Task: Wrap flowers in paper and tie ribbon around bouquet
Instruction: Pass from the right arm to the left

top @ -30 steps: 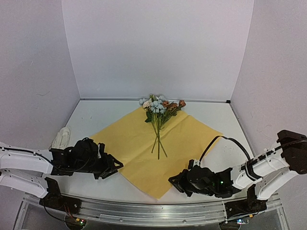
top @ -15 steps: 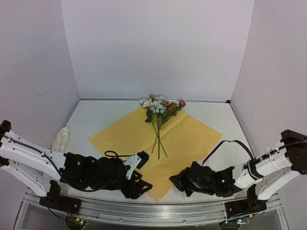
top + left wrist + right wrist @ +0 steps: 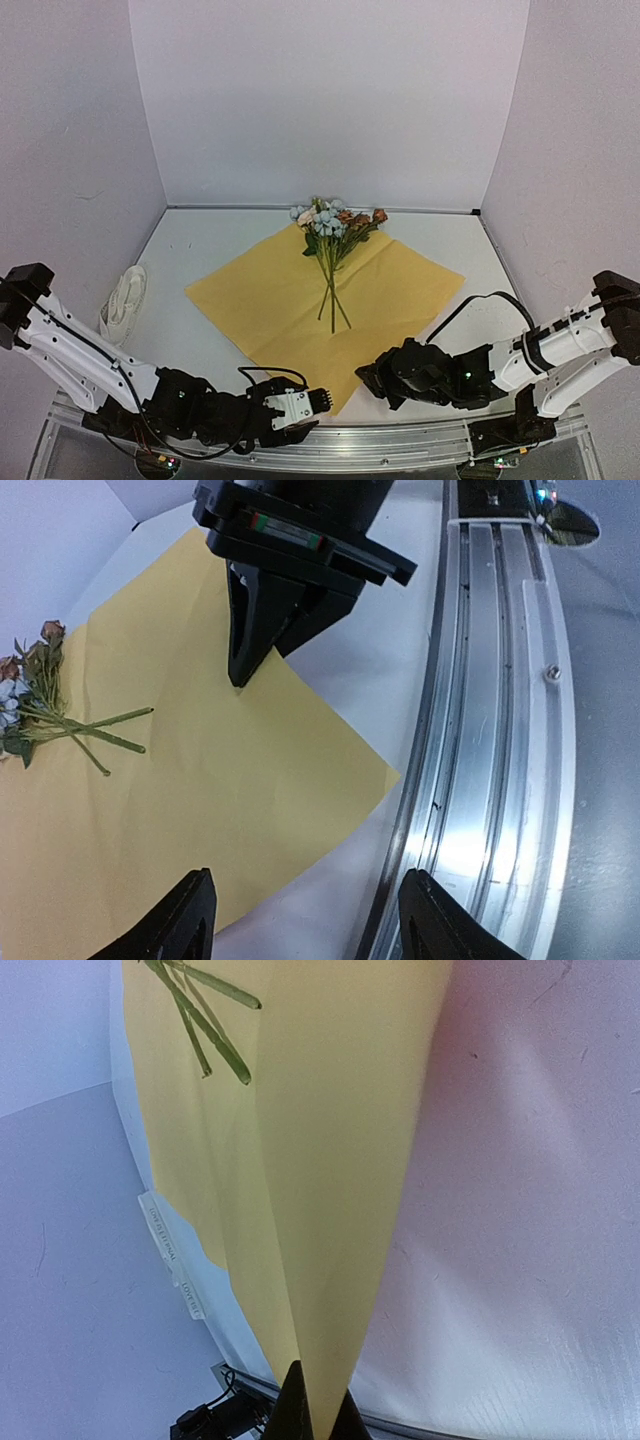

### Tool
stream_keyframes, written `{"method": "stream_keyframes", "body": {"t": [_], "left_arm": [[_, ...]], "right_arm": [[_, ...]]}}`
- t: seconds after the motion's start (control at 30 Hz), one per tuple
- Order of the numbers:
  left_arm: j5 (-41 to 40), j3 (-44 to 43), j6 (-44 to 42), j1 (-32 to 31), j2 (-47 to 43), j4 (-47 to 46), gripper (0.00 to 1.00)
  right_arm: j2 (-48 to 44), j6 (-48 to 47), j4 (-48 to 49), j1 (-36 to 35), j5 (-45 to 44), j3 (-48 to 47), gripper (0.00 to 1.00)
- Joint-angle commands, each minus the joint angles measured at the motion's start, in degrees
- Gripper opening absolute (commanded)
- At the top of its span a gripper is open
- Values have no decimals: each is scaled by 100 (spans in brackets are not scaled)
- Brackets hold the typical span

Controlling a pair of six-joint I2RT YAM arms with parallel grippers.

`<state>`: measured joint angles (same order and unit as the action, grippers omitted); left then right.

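Paper [image 3: 300, 300] is laid flat on the worktop [image 3: 200, 250], yellow face up, turned cornerwise with one corner pointing at the arm bases. Flowers [image 3: 330, 225] are laid on it, heads at the far corner, thin stems running toward the middle. Ribbon [image 3: 125, 295] is bunched well apart, off by the left wall. The sheet is judged very light, thin and floppy: easily creased or torn, likely to slide on the smooth worktop, so it is best taken at an edge or corner (a pinch, not a squeeze). The flowers are judged light and loose, easily rolled or shifted if the sheet is jerked. Right fingers [image 3: 255, 620] are closed on the paper's near right edge, with the sheet drawn up into a narrow fold at the tips in the right wrist view. The right arm is stretched low across the worktop, forearm nearly level. Left fingers [image 3: 190, 920] are spread apart, nothing gripped, set just beside the near corner of the sheet. The left arm is folded low along the front rail [image 3: 500, 730].
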<state>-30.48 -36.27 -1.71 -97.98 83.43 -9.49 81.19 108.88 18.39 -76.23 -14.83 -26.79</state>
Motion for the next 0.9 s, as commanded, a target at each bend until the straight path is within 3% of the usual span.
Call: {"method": "stream_keyframes", "body": {"t": [0.0, 0.23, 0.87], "left_arm": [[-326, 231, -1013, -64, 111, -939, 64], [-306, 269, -1415, -65, 547, -1404, 63], [-619, 444, -2340, 201, 1622, -3766, 55]], "right_arm": [[-57, 147, -90, -33, -104, -200, 0], [-42, 326, -90, -33, -90, -205, 0], [-53, 652, -115, -59, -60, -295, 0]]}}
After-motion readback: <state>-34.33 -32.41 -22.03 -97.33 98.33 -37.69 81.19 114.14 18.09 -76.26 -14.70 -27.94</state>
